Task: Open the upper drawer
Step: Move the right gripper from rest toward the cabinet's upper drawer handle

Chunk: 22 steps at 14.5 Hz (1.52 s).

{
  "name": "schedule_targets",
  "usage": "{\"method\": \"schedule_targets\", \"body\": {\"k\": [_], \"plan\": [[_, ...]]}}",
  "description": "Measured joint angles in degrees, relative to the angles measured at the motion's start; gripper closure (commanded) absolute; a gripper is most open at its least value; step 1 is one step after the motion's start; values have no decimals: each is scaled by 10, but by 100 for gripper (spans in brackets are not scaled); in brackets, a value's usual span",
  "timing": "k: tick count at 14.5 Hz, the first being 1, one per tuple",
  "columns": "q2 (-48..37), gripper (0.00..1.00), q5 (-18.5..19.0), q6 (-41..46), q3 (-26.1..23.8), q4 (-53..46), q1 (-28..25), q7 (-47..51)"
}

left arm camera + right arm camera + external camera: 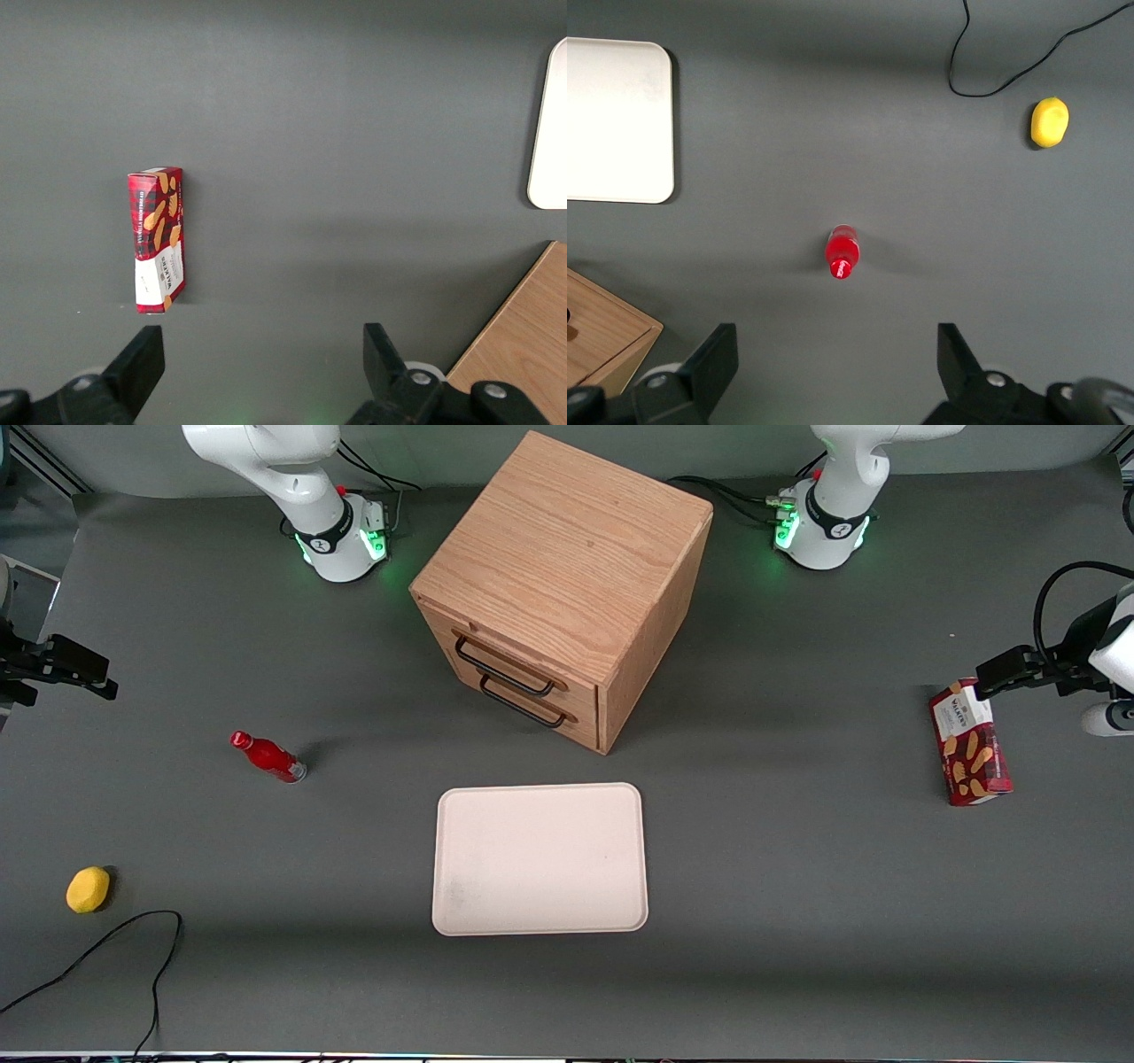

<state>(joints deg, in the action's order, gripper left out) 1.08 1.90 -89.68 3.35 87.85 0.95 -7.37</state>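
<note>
The wooden cabinet (567, 558) stands at the middle of the table, turned at an angle, and one corner of it (602, 336) shows in the right wrist view. Its upper drawer (443, 631) sits flush in the cabinet front, with a black wire handle (505, 673) just above the lower drawer's matching handle (524, 707). My right gripper (102, 682) hovers far off toward the working arm's end of the table, well apart from the cabinet. The gripper (837, 341) is open, with only bare grey table between its fingers.
A red bottle (268, 756) stands on the table between the gripper and the cabinet, also seen under the wrist (842, 251). A yellow lemon (88, 889) and a black cable (133, 957) lie nearer the front camera. A white tray (540, 859) lies in front of the cabinet. A cookie box (970, 753) lies toward the parked arm's end.
</note>
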Motion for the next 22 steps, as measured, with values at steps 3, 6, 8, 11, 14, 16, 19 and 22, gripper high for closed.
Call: {"method": "schedule_targets", "body": {"k": [3, 6, 8, 11, 14, 16, 19, 22], "plan": [[0, 0, 0, 0, 0, 0, 0, 0], [0, 0, 0, 0, 0, 0, 0, 0], [0, 0, 0, -1, 0, 0, 0, 0], [7, 0, 0, -6, -2, -2, 0, 0], [26, 0, 0, -23, -12, -12, -5, 1], [46, 0, 0, -26, -19, -31, -10, 1], [75, 0, 0, -28, -32, -56, -24, 1], [93, 0, -1, -45, -37, -64, -70, 1]]}}
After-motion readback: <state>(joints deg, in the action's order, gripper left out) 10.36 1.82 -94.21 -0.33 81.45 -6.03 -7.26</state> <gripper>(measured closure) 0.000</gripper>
